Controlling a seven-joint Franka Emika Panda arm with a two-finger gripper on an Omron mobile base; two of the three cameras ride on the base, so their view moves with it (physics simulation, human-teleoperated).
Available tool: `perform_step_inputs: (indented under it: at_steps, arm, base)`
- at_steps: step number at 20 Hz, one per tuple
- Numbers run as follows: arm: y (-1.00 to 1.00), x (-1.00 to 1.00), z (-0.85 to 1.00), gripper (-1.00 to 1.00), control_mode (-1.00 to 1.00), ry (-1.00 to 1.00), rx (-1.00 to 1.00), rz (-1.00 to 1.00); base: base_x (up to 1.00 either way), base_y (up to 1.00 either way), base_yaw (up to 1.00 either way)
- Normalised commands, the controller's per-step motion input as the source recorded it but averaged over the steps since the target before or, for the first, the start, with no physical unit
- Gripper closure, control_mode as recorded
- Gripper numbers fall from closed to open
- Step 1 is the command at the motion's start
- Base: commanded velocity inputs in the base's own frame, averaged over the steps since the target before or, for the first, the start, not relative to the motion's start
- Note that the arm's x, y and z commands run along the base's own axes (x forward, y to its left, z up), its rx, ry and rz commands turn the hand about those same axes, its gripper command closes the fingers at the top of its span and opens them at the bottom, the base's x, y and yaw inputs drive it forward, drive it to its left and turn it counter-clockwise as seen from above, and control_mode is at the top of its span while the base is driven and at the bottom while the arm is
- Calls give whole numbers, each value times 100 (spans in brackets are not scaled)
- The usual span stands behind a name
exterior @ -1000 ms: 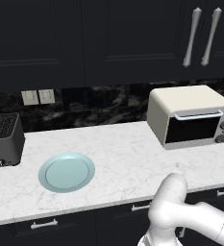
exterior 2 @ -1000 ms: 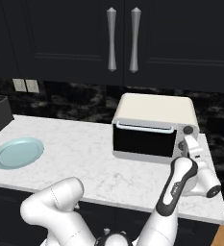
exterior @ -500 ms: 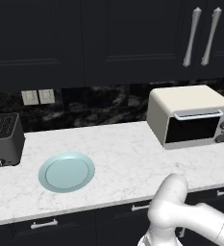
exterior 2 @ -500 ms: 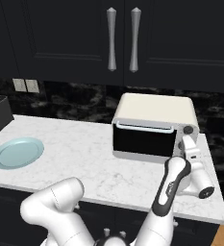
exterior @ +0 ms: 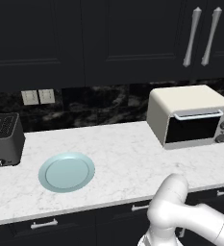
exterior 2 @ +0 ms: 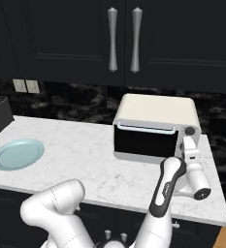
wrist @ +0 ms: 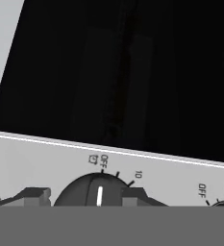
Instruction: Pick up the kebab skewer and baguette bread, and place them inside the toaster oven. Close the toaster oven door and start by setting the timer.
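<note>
— Anything changed just now?
— Barely. Hand nudged a touch closer against the knob end of the toaster oven [exterior 2: 155, 114]; nothing shifted on the bench [exterior: 128, 153].
— Jaws?
— Open at the timer knob [wrist: 99, 192], fingertips [wrist: 34, 194] apart, not yet gripping it. Pointer at OFF, so not yet turned.
— Toaster oven door [exterior 2: 144, 141]?
— Shut, bar handle along the top edge.
— Kebab skewer and baguette bread?
— Presumably inside, behind the dark glass; impossible to tell through it. Nothing lying on the plate [exterior: 66, 172], well off to the left.
— Meaning for the job?
— Loading and closing apparently done. Only the timer left: a steady twist off OFF, towards the 10 mark.
</note>
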Motion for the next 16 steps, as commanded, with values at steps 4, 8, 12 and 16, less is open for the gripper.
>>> perform_step_inputs:
  at_steps: [4,8,12,16]
  arm:
    - [-26,11,22,100,-100,9,2,-8]
    - [-23,5,12,100,-100,6,7,-9]
    - [-29,3,6,100,-100,3,10,-9]
    - [-38,5,11,100,-100,2,13,-7]
  base:
    - [0,0,0]
    - [0,0,0]
    - [0,0,0]
    - [0,0,0]
